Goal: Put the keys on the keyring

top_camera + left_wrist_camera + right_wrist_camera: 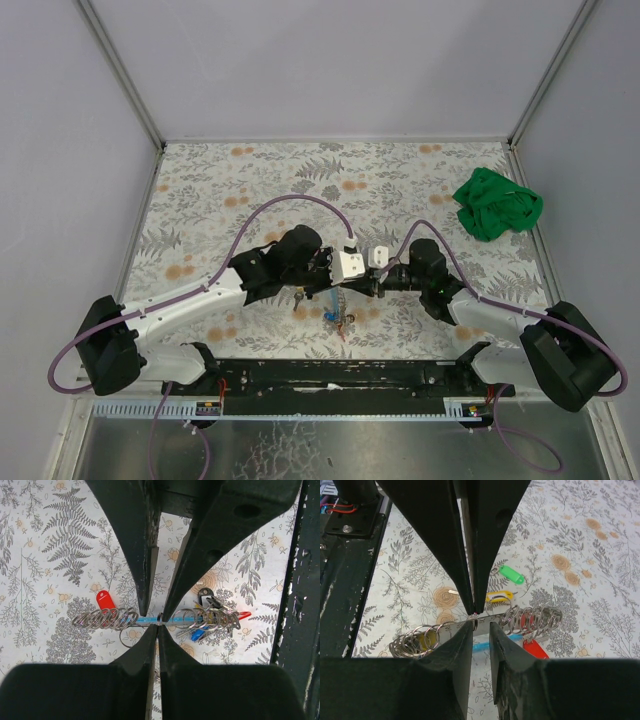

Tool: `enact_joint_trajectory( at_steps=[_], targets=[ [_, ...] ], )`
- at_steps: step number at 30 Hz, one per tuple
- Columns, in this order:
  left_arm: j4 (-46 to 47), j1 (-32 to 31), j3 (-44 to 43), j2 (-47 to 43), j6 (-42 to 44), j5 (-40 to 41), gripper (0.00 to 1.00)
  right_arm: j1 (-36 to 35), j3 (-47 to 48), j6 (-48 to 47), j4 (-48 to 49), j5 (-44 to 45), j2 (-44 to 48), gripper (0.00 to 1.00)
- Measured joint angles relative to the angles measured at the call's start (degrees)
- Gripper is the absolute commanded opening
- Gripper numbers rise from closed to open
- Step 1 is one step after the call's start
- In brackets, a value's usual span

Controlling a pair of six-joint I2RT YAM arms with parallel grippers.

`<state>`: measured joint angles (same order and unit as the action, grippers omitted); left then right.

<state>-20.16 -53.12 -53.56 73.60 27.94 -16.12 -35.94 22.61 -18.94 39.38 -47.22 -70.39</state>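
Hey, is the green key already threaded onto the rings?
No, the green key lies on the table apart from the coil of rings, next to the yellow key.

Fern-print table [300,170] with green cloth [497,205], green key [512,574], yellow key [498,596]

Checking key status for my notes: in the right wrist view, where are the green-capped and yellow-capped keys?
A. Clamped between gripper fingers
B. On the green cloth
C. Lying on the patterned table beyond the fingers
C: the green key and the yellow key both lie flat on the table, past the right gripper, neither one gripped.
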Motion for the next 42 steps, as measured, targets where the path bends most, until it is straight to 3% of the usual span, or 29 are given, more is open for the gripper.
enact_joint_trajectory(
  at_steps=[5,13,18,25,30,37,42],
  targets=[
    [0.0,0.0,0.0,0.0,0.0,-0.6,0.0,0.0,0.0,1.4,2.2,-0.5,-0.2,0.23],
    [0.7,0.0,0.1,0.0,0.0,-0.5,0.0,0.0,0.0,2.8,2.7,-0.9,-1.0,0.06],
    [5.8,0.0,3.8,-1.9,-1.1,0.1,0.17,0.0,0.0,3.4,2.4,0.0,-1.0,0.01],
    [25.2,1.1,17.2,-10.3,-7.2,2.0,0.22,0.3,-1.7,7.2,6.3,3.1,-1.4,0.0],
    [43.2,6.8,28.1,-13.4,-14.7,-1.5,0.23,0.5,-3.0,10.7,11.5,4.3,-2.5,0.0],
    [69.8,14.5,38.8,-8.4,-27.2,-11.5,0.23,0.7,-5.8,14.3,18.7,5.9,-2.7,0.0],
    [83.1,17.4,40.4,-1.8,-33.8,-18.2,0.23,0.7,-6.7,16.9,24.7,6.3,-3.9,0.01]
  ],
)
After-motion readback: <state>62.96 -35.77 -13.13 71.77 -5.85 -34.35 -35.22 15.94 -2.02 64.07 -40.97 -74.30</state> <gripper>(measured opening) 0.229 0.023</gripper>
